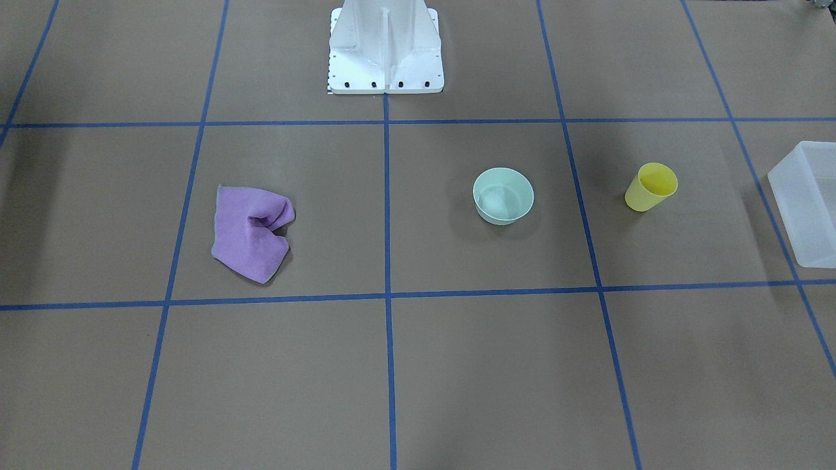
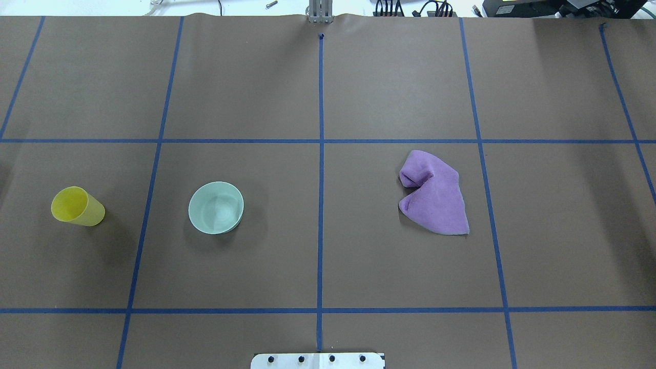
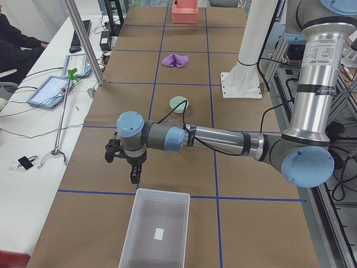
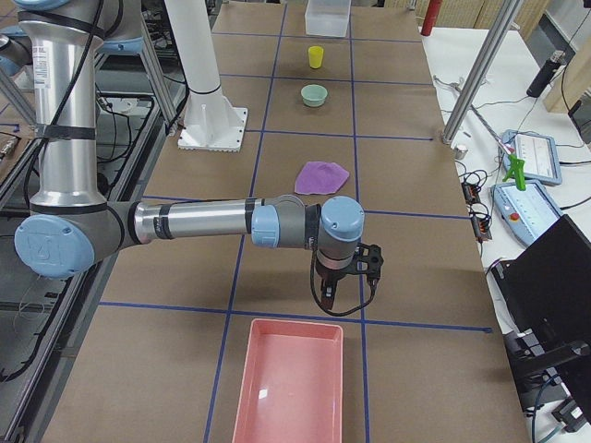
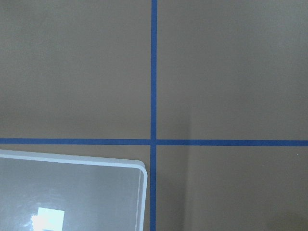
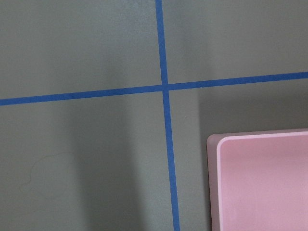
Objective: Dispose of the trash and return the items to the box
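Observation:
The yellow cup stands upright on the brown table, near the translucent box at the table's end. The mint-green bowl stands upright beside it, toward the middle. Both show in the overhead view: the cup, the bowl. My left gripper hangs above the table just before the box; I cannot tell if it is open. My right gripper hangs near the pink bin at the other end; I cannot tell its state.
A crumpled purple cloth lies on the robot's right half of the table. The white robot base stands at the table's edge. Blue tape lines grid the table. Laptops and cables lie on the side desk.

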{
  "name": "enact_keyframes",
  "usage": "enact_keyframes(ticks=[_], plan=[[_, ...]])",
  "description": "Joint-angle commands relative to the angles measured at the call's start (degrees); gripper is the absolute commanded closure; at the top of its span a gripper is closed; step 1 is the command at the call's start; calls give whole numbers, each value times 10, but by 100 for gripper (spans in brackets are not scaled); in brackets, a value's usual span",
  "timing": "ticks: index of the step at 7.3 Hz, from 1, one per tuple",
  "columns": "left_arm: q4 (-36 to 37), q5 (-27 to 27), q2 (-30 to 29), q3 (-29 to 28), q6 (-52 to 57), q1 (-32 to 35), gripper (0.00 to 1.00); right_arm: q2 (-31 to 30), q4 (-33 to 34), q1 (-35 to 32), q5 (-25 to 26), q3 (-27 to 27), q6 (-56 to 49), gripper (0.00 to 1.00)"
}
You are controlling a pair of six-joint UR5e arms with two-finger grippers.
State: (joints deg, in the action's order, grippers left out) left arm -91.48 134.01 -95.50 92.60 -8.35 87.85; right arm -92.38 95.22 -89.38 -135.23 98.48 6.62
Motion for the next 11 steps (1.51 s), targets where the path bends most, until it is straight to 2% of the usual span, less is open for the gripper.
enact_keyframes(ticks=[1,11], plan=[[1,0,1,4,0,2,2,1,0,0,-4,0,1,0],[-4,-2,18,4,3,3,2,0,0,0,-4,3,2,0]])
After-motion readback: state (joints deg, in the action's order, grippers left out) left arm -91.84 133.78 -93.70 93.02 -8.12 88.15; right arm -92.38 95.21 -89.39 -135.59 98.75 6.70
